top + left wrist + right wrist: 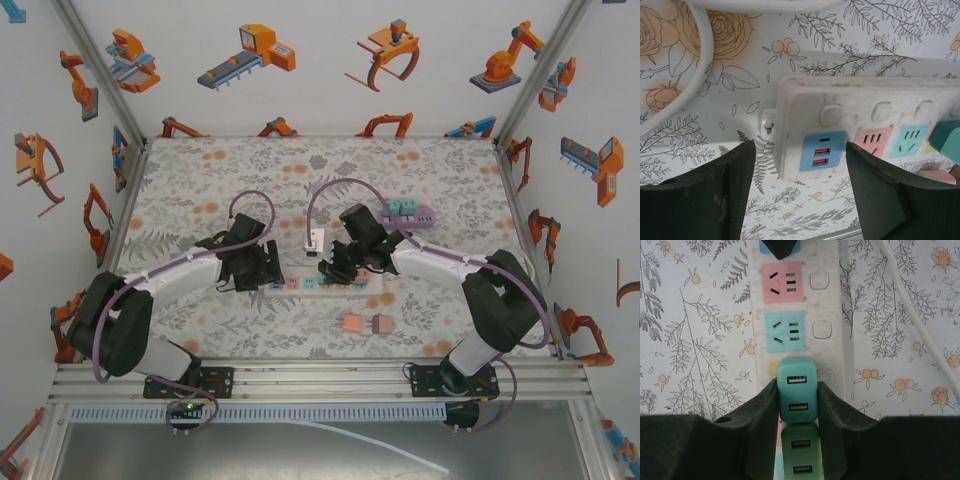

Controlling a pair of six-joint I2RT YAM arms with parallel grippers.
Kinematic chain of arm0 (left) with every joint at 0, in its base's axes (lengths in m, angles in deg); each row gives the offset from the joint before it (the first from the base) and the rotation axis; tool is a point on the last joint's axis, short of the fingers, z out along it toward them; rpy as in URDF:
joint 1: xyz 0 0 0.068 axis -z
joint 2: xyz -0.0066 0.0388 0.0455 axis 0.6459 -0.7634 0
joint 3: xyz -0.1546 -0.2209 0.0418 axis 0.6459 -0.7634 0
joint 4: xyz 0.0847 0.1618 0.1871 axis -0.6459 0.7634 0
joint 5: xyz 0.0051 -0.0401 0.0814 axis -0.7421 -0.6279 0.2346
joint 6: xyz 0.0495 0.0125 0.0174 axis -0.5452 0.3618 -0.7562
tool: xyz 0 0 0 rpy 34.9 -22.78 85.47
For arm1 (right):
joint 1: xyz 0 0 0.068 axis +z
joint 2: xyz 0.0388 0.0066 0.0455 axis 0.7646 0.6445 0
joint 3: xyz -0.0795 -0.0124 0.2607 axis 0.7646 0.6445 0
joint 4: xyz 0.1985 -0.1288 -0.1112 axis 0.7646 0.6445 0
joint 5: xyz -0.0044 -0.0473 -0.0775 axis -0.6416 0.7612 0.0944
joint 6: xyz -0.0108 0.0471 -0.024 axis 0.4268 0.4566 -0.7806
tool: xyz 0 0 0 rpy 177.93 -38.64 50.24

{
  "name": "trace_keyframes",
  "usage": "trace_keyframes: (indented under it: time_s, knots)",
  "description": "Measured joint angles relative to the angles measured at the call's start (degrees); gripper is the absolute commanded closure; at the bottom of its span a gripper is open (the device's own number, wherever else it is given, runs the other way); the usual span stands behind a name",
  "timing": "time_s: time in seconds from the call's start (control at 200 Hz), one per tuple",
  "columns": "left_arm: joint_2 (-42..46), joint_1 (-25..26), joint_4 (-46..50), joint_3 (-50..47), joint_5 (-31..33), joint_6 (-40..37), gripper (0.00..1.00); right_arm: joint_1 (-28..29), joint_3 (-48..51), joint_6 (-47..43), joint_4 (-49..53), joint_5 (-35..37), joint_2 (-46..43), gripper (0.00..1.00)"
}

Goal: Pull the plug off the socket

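A white power strip (322, 284) lies mid-table, with blue, pink, teal and yellow socket panels (784, 282). A teal two-port USB plug (797, 390) sits in the yellow socket, and my right gripper (797, 401) is shut on its two sides. A darker green plug (800, 456) stands right behind it, between the same fingers. My left gripper (800, 187) is open, its fingers (715, 197) straddling the strip's blue USB end (822, 150) without touching it. The teal plug (946, 141) shows at that view's right edge.
The strip's white cable (330, 188) loops toward the back. A purple strip with teal plugs (408, 212) lies behind the right arm. Two small pink and brown blocks (366, 324) sit near the front.
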Motion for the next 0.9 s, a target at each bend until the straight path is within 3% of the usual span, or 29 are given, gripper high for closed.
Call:
trace_keyframes:
  time_s: [0.901]
  knots:
    - [-2.80,2.82,0.79,3.63,5.44,3.28,0.37,0.00,-0.02,1.03,-0.96,-0.61,-6.03,0.71]
